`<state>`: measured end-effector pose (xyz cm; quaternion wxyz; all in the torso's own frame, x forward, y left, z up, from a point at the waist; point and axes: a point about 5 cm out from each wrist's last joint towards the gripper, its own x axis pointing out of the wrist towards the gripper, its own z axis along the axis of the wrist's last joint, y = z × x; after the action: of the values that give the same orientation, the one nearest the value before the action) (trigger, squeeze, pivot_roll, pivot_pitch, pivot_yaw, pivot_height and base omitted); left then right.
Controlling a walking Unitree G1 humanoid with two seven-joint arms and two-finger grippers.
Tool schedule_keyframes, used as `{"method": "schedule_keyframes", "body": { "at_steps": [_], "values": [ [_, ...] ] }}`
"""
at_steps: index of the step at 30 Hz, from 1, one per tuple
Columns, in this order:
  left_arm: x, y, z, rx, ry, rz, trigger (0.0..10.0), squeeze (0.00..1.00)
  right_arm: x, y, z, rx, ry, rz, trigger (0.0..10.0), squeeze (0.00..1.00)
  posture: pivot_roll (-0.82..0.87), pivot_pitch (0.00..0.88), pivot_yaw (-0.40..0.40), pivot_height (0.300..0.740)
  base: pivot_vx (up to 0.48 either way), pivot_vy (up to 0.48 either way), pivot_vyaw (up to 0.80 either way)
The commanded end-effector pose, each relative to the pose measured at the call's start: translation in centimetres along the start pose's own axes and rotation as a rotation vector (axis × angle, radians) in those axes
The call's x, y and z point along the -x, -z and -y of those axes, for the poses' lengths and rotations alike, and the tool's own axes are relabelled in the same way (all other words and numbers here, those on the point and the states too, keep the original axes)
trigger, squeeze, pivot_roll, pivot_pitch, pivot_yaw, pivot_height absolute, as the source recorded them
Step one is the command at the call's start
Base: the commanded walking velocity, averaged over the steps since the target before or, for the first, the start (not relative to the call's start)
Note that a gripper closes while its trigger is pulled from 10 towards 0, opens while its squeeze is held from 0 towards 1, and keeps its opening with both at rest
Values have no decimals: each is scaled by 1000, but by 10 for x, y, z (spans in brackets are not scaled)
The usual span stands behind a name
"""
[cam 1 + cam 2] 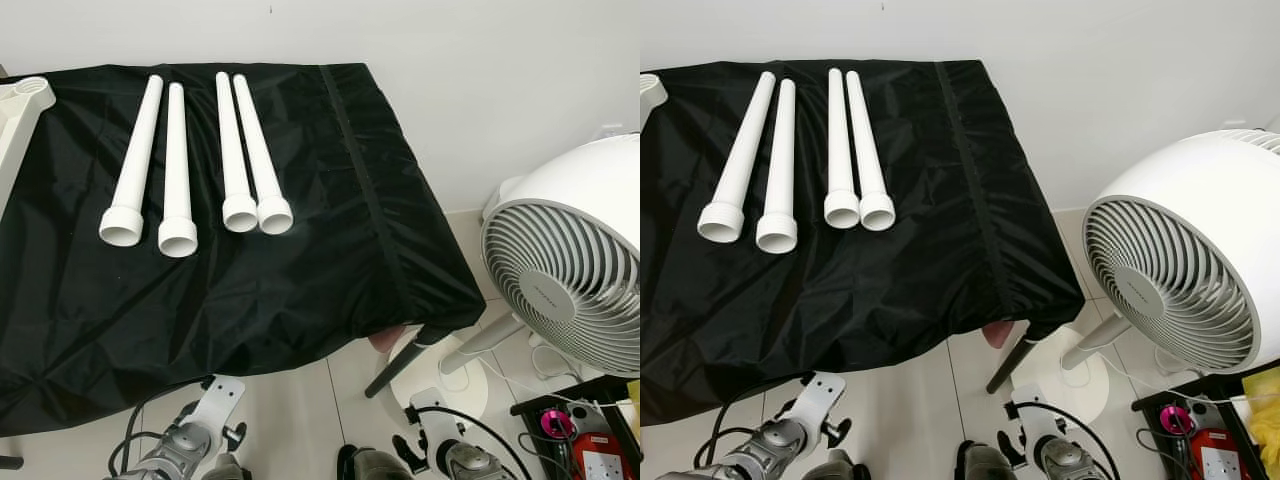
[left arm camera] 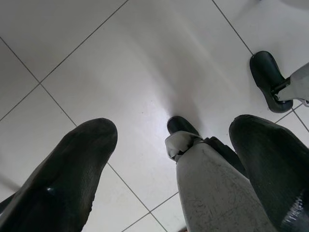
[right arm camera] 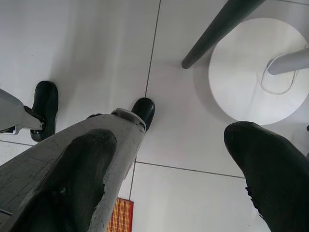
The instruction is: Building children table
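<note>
Both end effectors hang low; fan (image 1: 565,265) stands beside cloth-covered table (image 1: 300,280).

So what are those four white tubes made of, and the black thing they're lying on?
The four white tubes look like smooth plastic: evenly white, slightly glossy, hollow at their flared ends. They could be painted, but nothing shows that. The black cover looks like thin woven fabric, perhaps nylon: it wrinkles, has a faint sheen, shows a stitched seam and drapes over the table's edge.

White tabletop piece (image 1: 22,115) cut off at the left edge, fan (image 1: 570,270) cropped at the right, surface under the black cloth (image 1: 300,250) hidden, perhaps a pink object (image 1: 385,340) half-covered beneath its hem.
</note>
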<state>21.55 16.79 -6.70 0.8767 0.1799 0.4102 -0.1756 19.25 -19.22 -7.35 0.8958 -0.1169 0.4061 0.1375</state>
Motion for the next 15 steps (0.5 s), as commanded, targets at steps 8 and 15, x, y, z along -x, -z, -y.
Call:
{"method": "schedule_keyframes", "body": {
  "at_steps": [8, 15],
  "values": [
    [6, 30, 20, 163, 8, -33, 10000, 0, 7, 30, -4, -14, 58, -133, 10000, 0, -62, 44, -31, 740, 0, 0, 0],
    [6, 30, 18, 181, -7, -33, 10000, 0, 5, 26, -7, -1, 44, -123, 10000, 0, -54, 30, -33, 740, 0, 0, 0]
  ]
}}
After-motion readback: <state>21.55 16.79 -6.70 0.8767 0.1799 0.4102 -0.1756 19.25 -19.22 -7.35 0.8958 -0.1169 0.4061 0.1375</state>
